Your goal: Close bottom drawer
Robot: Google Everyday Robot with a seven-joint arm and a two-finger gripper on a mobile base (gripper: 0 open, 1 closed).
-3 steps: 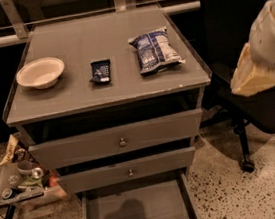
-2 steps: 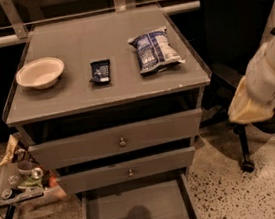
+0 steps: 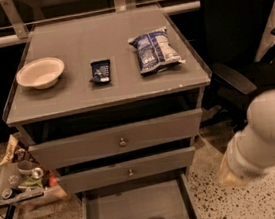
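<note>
Bottom drawer [image 3: 135, 207] stood pulled well out at the foot of the cabinet [image 3: 106, 98], below the two other drawers. Over the last second the arm [image 3: 274, 131] had swung down and inward from the right, bringing the gripper [image 3: 230, 172] low, near the drawer's right side but apart from it. Whether it was open or clenched could not be told. The push to close looked ready to start, not begun.

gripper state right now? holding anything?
Gripper: state cannot be told; it is at lower right, beside the open bottom drawer, apart from it.
</note>
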